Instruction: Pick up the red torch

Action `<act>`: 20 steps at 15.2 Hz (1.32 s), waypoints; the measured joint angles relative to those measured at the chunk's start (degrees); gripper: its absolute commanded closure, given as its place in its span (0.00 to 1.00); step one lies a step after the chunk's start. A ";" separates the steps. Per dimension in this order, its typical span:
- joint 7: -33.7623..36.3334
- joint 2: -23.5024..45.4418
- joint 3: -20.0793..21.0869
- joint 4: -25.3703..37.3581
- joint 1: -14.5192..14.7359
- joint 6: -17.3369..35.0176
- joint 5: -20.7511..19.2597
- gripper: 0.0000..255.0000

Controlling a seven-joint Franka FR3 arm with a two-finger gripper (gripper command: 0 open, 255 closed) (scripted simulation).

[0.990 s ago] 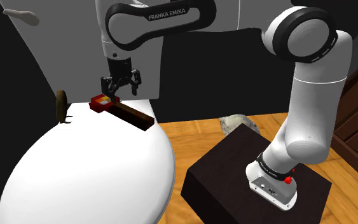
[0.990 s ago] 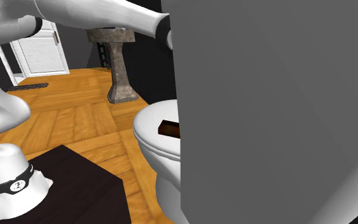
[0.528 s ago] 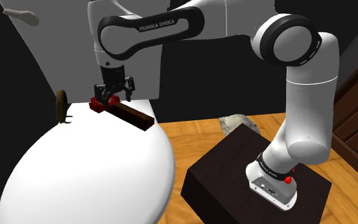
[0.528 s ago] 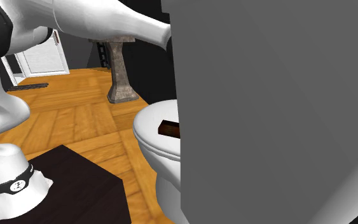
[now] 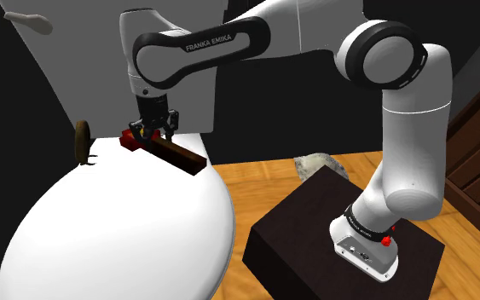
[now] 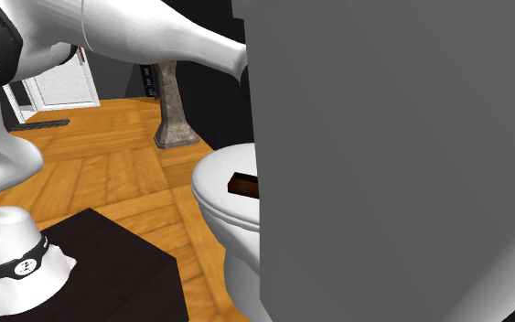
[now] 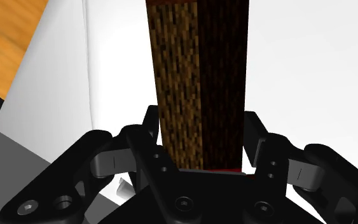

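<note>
Clamping down at the back edge of the white toilet lid (image 5: pixel 118 223), the gripper (image 5: pixel 153 133) has its two black fingers (image 7: pixel 151 125) drawn in against the sides of the torch (image 5: pixel 181 157), close to its red head. In the wrist view each finger sits flush against a long side of the brown handle (image 7: pixel 199 76), which runs straight away from the hand. A thin strip of red shows where the handle meets the palm. The torch lies flat on the lid, not lifted, along the rear edge under the pale tank (image 5: pixel 84 81), head toward the shoulder view's left. A small brown disc (image 5: pixel 82 141) stands apart from it at the lid's edge on that side.

The shoulder view shows the arm bending down over the lid from the dark stand (image 5: pixel 315 223) on the wooden floor (image 5: pixel 263 175). In the second exterior view a large grey slab (image 6: pixel 383 155) covers the hand, and just the handle's end (image 6: pixel 244 187) pokes out past it on the lid (image 6: pixel 217 197); a stone pedestal (image 6: pixel 175 102) and a white door (image 6: pixel 59 80) stand beyond.

A second ago the fingers straddled the red head wide apart, with its pale face showing between them; they have since narrowed onto the torch, which has not shifted.
</note>
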 measured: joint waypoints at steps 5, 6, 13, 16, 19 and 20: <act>-0.01 0.00 -0.01 0.01 -0.01 0.00 0.00 1.00; -0.01 -0.05 0.00 -0.08 -0.02 0.05 0.01 1.00; 0.19 -0.88 0.20 3.13 0.06 -3.99 0.27 1.00; 0.32 -1.13 0.28 5.17 0.16 -6.25 0.34 1.00; 0.48 -1.44 0.37 7.15 0.27 -8.50 0.43 1.00; 0.53 -1.49 0.40 7.83 0.31 -9.22 0.44 1.00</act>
